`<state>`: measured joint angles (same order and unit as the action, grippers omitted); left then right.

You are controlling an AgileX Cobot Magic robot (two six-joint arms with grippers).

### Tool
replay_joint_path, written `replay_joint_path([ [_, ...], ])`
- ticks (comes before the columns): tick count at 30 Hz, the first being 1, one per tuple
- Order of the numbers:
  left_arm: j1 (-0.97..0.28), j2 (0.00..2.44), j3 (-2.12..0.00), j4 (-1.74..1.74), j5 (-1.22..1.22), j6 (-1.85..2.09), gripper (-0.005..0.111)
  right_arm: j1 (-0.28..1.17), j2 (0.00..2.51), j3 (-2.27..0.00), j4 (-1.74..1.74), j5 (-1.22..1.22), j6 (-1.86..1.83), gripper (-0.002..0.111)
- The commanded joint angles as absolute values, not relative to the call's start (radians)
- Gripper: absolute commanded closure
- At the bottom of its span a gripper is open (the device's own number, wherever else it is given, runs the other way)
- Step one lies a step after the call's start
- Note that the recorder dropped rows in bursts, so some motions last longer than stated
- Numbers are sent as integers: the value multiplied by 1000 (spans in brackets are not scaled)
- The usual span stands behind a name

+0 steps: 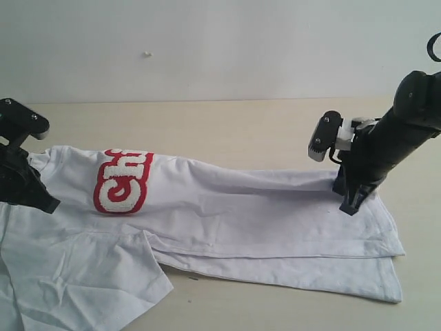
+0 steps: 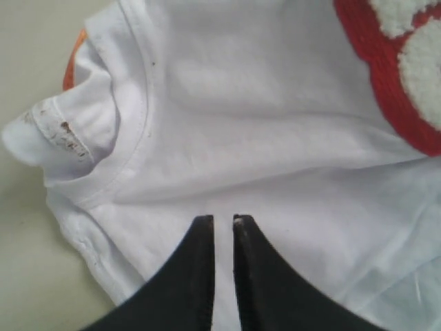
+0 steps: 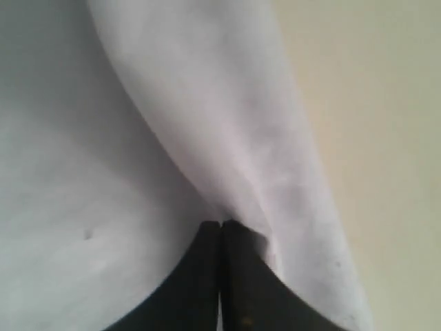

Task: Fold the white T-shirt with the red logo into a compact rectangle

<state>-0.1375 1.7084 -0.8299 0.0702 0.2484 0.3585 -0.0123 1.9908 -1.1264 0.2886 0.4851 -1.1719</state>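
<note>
On wrist views alone, left gripper point(image 2: 220, 222) and right gripper point(image 3: 220, 226) are both over the white T-shirt point(image 2: 262, 138).

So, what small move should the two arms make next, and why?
Probably move the left gripper toward the front to take hold of the shirt. The left gripper is over the white T-shirt near the collar, the right gripper is at a ridge of cloth at the hem end, both jaws closed, and the shirt lies long, only partly folded.

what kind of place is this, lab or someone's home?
Likely a robotics lab bench: bare pale tabletop, blank white wall, and the left gripper and right gripper on a single white T-shirt.
</note>
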Motion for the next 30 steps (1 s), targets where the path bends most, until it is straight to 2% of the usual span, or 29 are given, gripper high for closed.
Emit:
replay_joint_path([
  [1,-141,1711,-825,66,230,362,94,-11,1972,-1124,286,261,-1085,108],
  [4,-141,1711,-825,66,227,362,94,-11,1966,-1124,286,168,-1001,108],
  [7,-141,1711,-825,66,220,362,94,-11,1966,-1124,286,175,-965,108],
  [13,-126,1711,-825,94,239,404,92,-11,1966,-1124,311,415,-947,108],
  [16,-122,1709,-825,95,290,482,74,-11,1959,-1124,311,518,-1019,108],
  [18,-122,1701,-825,95,356,585,54,-11,1945,-1124,313,527,-1050,108],
  [20,-129,1687,-825,98,429,680,39,-11,1930,-1124,313,527,-1050,108],
  [21,-131,1678,-825,98,466,722,36,-11,1921,-1124,313,527,-1050,108],
  [25,-166,1633,-823,97,595,808,40,-11,1889,-1124,313,543,-1050,108],
  [27,-203,1603,-817,97,659,820,45,-11,1881,-1124,313,555,-1050,108],
  [30,-280,1554,-799,97,741,835,46,-11,1880,-1124,313,574,-1050,108],
])
